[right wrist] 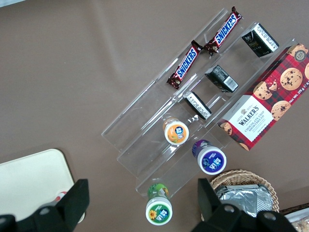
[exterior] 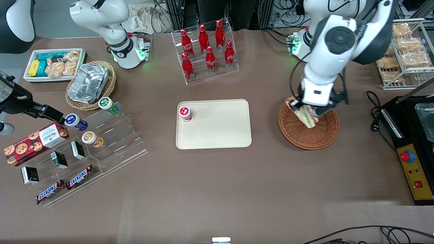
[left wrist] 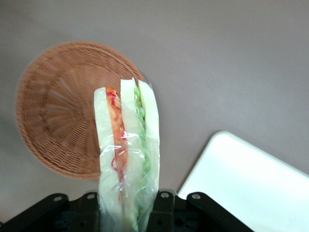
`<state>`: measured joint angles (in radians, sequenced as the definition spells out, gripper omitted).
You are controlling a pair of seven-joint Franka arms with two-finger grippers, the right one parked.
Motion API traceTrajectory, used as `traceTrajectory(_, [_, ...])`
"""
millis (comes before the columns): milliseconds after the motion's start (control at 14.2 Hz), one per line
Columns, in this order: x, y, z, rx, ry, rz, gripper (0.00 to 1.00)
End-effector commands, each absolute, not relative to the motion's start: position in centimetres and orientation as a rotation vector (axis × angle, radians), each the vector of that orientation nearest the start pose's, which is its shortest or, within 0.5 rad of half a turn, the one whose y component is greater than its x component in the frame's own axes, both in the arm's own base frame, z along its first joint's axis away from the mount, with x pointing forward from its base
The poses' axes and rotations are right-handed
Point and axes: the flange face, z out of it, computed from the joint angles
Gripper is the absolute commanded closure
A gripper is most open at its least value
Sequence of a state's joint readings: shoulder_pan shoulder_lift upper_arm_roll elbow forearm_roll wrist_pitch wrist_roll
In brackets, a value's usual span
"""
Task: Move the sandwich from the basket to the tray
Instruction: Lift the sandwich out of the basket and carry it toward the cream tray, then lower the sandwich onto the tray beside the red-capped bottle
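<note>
One sandwich [left wrist: 126, 159] is up off the wicker for you, operator: your hand [exterior: 307, 113] has its fingers closed on the wrapped wedge, and from the wrist camera you can see the orange-red and green layers running lengthwise out from between the black fingers [left wrist: 164, 212]. From the front, the sandwich [exterior: 304, 113] hangs tilted, held above the basket [exterior: 308, 137], over the part of it farther from the front camera.

Nearest the front camera you've got two Snickers bars [exterior: 64, 184] on the lowest step of a clear acrylic stand [exterior: 115, 142], toward the parked arm's end of the worktop [exterior: 217, 196]. A step up sit small dark boxes [exterior: 56, 159], then the round-lidded cups [exterior: 90, 138] and a red box of cookies [exterior: 34, 142].

Mid-worktop, your tray [exterior: 217, 130] lies flat, well apart from the basket, with bare worktop between them. One small red-lidded cup [exterior: 184, 113] stands on the tray, in the corner farther from the camera, toward the parked arm's end. In the wrist camera a corner of the tray [left wrist: 251, 188] shows beside the held sandwich, and the basket [left wrist: 58, 111] sits below it.

Farther still, a lighter wicker basket holds a foil container [exterior: 89, 83], a white bin of snacks [exterior: 52, 64] sits beside it, and six red bottles [exterior: 206, 47] stand upright in a clear rack.
</note>
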<state>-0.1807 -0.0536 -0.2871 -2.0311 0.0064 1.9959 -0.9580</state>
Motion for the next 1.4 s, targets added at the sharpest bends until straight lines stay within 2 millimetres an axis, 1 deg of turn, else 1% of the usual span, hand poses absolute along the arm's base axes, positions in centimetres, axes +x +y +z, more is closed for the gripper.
traceTrajectory(0, [47.5, -29.1, 46.5, -3.141, -0.577, -0.062, 1.0])
traceTrajectory(70, [46.9, -30.9, 45.9, -3.166, -0.486, -0.079, 1.0])
traceTrajectory(211, [45.5, -34.5, 44.5, -3.195, -0.239, -0.122, 1.0])
traceTrajectory(281, [44.9, -36.0, 43.8, -3.197, -0.164, -0.141, 1.0])
traceTrajectory(421, [44.1, -38.1, 42.0, -3.201, -0.071, -0.144, 1.0])
traceTrajectory(491, [43.4, -39.3, 41.1, -3.205, -0.031, -0.13, 1.0])
traceTrajectory(561, [43.0, -40.2, 39.9, -3.211, -0.007, -0.112, 1.0])
traceTrajectory(772, [43.1, -41.5, 34.8, -3.238, 0.018, -0.054, 1.0])
traceTrajectory(842, [43.1, -41.6, 33.0, -3.244, 0.025, -0.037, 1.0])
traceTrajectory(912, [42.8, -41.7, 31.2, -3.248, 0.071, -0.036, 1.0])
traceTrajectory(982, [42.4, -41.6, 29.0, -3.236, 0.134, -0.051, 1.0])
traceTrajectory(1123, [41.4, -41.3, 25.3, -3.249, 0.167, -0.062, 1.0])
traceTrajectory(1263, [41.0, -41.4, 23.2, -3.272, 0.161, -0.052, 1.0])
traceTrajectory(1333, [40.2, -42.1, 22.6, -3.263, 0.183, -0.04, 1.0])
